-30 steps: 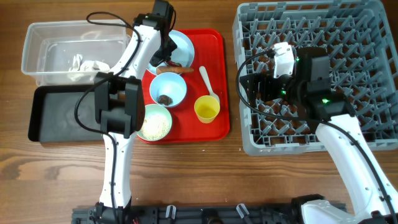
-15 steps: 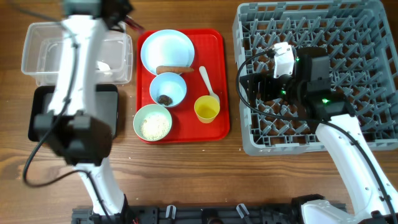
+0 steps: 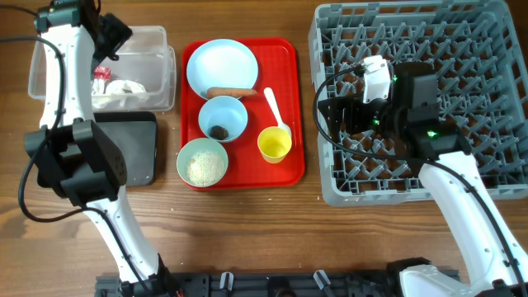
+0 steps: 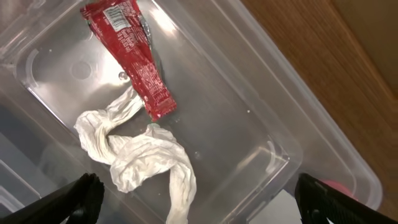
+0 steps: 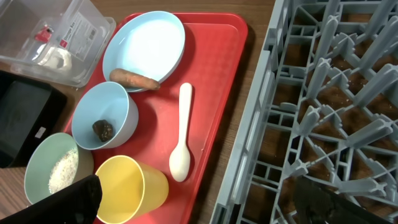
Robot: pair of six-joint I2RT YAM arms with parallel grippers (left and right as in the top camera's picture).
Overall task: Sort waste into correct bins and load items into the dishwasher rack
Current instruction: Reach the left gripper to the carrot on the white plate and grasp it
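Observation:
My left gripper (image 3: 103,37) (image 4: 202,199) hangs open over the clear tub (image 3: 161,74) (image 4: 249,124). On the tub floor lie the red wrapper (image 4: 134,59) (image 3: 101,74) and crumpled white paper (image 4: 140,155). My right gripper (image 3: 334,111) (image 5: 199,202) is open and empty at the grey rack's (image 3: 462,49) left edge. On the red tray (image 3: 293,99) sit the blue plate (image 3: 221,62) with the carrot, a blue bowl (image 3: 223,120) with a dark lump, a green bowl (image 3: 203,162) of rice grains, the yellow cup (image 3: 274,144) and white spoon (image 3: 275,109).
The black tray (image 3: 140,148) lies just in front of the clear tub, partly under my left arm. The rack fills the right side of the table, with a narrow strip of bare wood between it and the red tray.
My left arm swung from the plate on the red tray to above the clear tub and opened. The red wrapper it carried now lies in the tub. The right arm stayed still.

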